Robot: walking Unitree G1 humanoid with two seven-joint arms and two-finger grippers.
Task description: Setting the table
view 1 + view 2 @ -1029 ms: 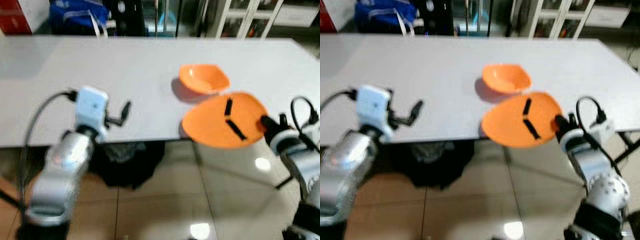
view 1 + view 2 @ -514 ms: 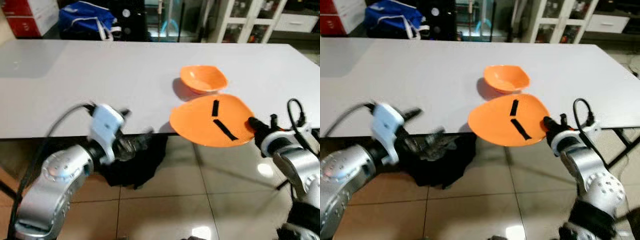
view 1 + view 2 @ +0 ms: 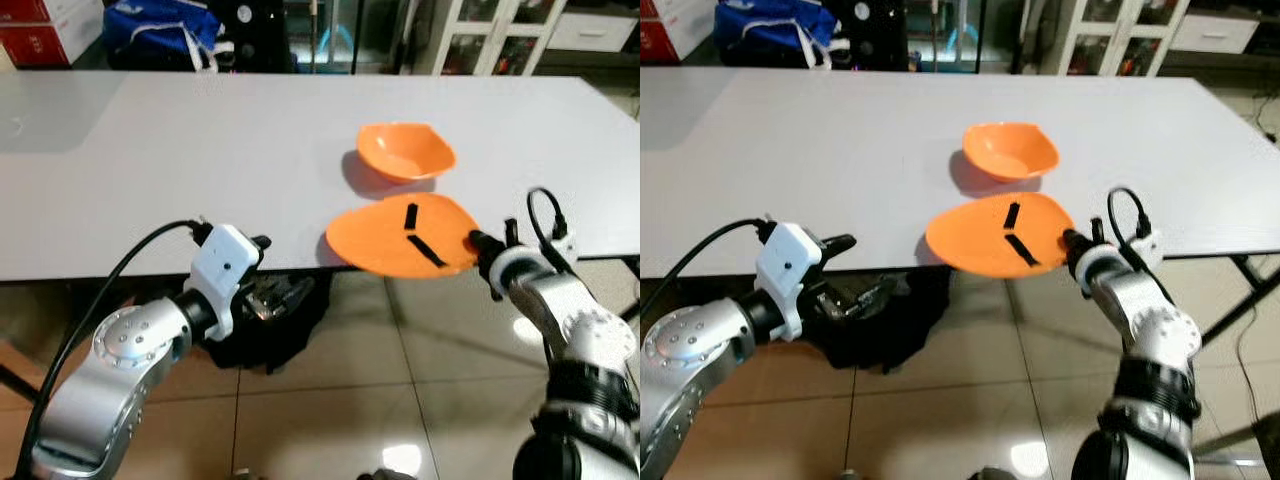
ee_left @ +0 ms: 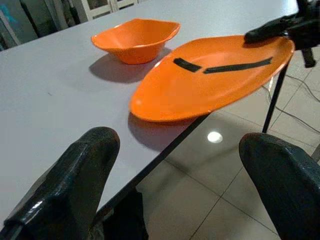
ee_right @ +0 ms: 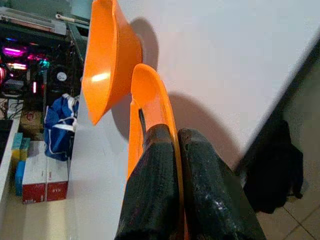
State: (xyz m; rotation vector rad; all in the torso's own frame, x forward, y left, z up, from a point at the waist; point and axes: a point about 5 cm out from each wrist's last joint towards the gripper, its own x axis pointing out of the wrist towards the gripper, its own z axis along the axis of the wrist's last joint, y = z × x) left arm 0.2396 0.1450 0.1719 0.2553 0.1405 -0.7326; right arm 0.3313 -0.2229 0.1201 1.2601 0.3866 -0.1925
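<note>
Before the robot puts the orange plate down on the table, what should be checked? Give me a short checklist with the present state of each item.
1. Right gripper shut on the orange plate rim: ok.
2. Plate over the white table: not ok, it overhangs the near edge, with its far part above the tabletop.
3. Plate level: cannot tell; it looks slightly tilted.
4. Orange bowl apart from the plate: ok, it sits just behind it.
5. Left gripper away from the plate: ok, open, low at the table's near edge.
</note>
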